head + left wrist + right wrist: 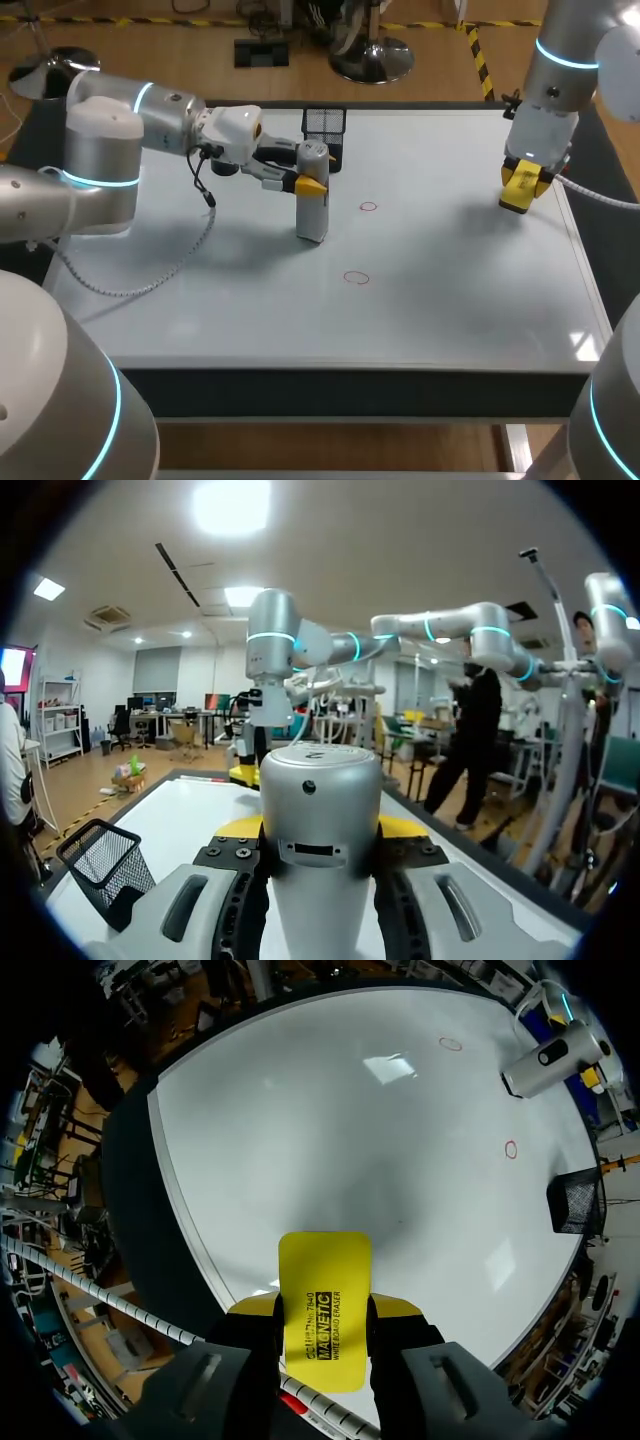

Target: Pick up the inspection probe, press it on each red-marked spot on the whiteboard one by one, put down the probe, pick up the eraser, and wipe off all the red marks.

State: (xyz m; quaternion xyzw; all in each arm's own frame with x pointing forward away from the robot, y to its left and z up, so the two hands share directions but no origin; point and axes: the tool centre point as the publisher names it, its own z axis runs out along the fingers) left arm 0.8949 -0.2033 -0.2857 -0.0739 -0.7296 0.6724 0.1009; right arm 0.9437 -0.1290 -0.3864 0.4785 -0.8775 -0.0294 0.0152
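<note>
The grey cylindrical inspection probe (313, 193) stands upright on the whiteboard (450, 290), held near its top by my left gripper (309, 181), which comes in from the left. In the left wrist view the probe (320, 820) fills the space between the yellow-tipped fingers (237, 828). Two red circle marks show on the board, one (369, 207) just right of the probe and one (356, 278) nearer the front. My right gripper (522, 189) hangs above the board's right side, shut on the yellow eraser (323, 1307).
A black mesh basket (325, 128) stands at the board's back edge, just behind the probe. The dark table rim (350, 385) borders the board at the front.
</note>
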